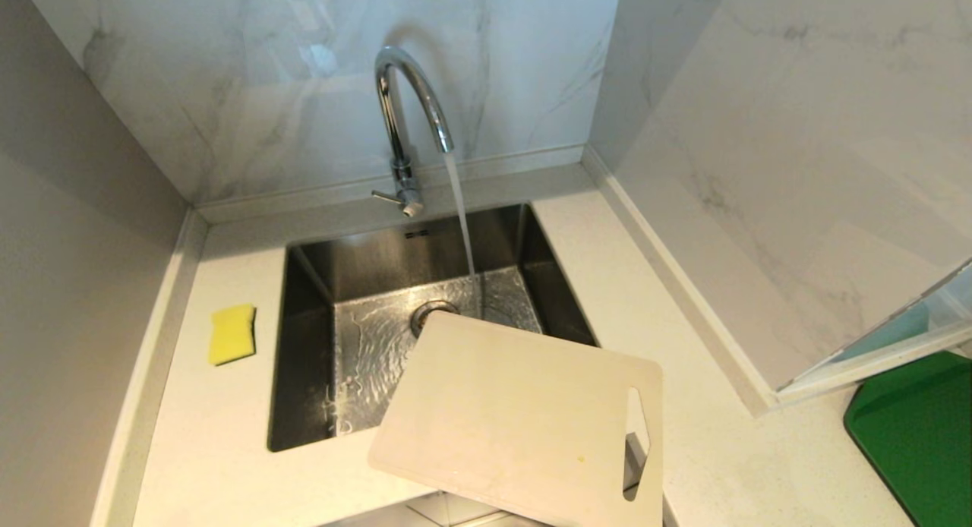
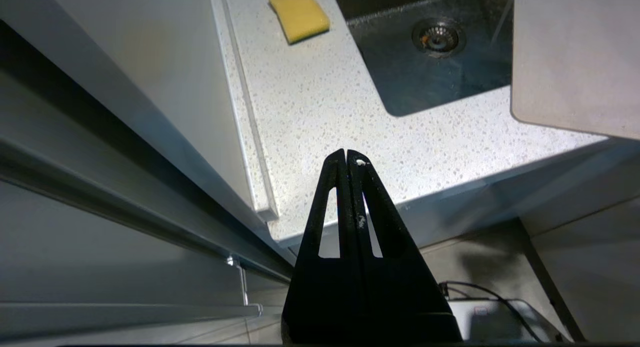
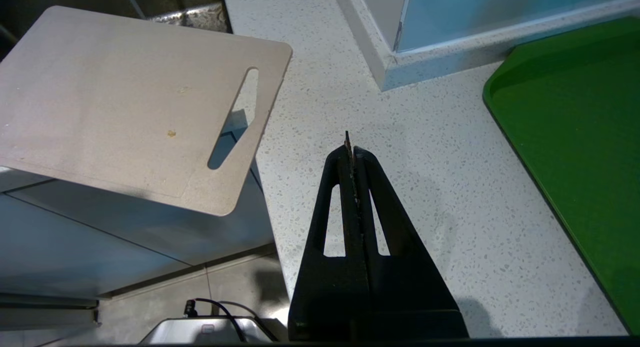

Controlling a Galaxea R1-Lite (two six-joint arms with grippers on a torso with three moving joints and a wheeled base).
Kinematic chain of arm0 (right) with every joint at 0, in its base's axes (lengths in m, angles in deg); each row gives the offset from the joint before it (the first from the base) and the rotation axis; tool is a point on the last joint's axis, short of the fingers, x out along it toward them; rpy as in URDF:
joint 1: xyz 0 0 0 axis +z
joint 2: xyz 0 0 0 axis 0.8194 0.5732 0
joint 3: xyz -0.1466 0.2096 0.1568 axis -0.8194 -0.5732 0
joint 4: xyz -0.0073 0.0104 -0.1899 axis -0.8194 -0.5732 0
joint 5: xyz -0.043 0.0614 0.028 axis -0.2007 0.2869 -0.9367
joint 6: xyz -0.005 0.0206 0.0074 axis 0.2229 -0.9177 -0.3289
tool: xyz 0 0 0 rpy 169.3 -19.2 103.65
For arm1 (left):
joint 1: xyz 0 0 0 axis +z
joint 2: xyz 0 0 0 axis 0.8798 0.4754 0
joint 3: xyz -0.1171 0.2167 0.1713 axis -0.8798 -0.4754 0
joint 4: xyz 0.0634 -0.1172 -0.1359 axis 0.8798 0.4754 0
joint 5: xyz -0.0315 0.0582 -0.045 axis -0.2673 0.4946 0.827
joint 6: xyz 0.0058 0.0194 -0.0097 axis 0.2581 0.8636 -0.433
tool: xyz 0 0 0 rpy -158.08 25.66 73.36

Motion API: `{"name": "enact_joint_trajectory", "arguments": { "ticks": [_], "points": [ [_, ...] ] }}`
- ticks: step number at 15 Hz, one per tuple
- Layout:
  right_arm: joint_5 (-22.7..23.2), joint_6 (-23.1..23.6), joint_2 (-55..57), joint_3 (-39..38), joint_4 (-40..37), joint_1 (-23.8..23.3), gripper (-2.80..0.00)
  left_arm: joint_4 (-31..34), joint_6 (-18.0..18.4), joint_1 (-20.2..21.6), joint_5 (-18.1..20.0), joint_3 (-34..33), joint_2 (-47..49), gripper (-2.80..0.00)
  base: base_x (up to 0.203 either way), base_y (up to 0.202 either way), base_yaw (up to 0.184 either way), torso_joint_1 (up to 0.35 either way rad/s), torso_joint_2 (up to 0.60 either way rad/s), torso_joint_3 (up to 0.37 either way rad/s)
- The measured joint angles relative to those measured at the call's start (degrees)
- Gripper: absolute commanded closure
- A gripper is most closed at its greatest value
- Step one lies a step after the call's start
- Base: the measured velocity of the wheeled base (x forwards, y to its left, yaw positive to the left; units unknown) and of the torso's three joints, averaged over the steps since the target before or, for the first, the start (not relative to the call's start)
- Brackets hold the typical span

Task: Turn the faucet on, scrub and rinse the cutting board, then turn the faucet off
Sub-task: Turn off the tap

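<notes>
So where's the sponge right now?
In the head view the sponge lies on the counter left of the sink, apart from the cutting board.

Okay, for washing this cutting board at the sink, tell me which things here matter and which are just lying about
Part of the job:
faucet, already running
cutting board, overhanging the sink's front corner
sink
yellow sponge, likely the scrubber, on the counter left of the sink
left gripper and right gripper, both shut, empty

Just lying about:
green board, far right
glass panel
</notes>
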Motion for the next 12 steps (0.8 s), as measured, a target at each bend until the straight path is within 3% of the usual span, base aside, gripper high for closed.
{"name": "enact_joint_trajectory", "arguments": {
  "ticks": [3,12],
  "points": [
    [0.02,0.00,0.00,0.00,0.02,0.01,0.00,-6.01,-0.76,0.00,-0.11,-2.50,0.00,0.00,0.000,0.000,0.000,0.000,0.00,0.000],
    [0.00,-0.02,0.00,0.00,0.02,0.00,0.00,-5.85,-0.93,0.00,-0.18,-2.83,-0.02,0.00,0.000,0.000,0.000,0.000,0.00,0.000]
  ]
}}
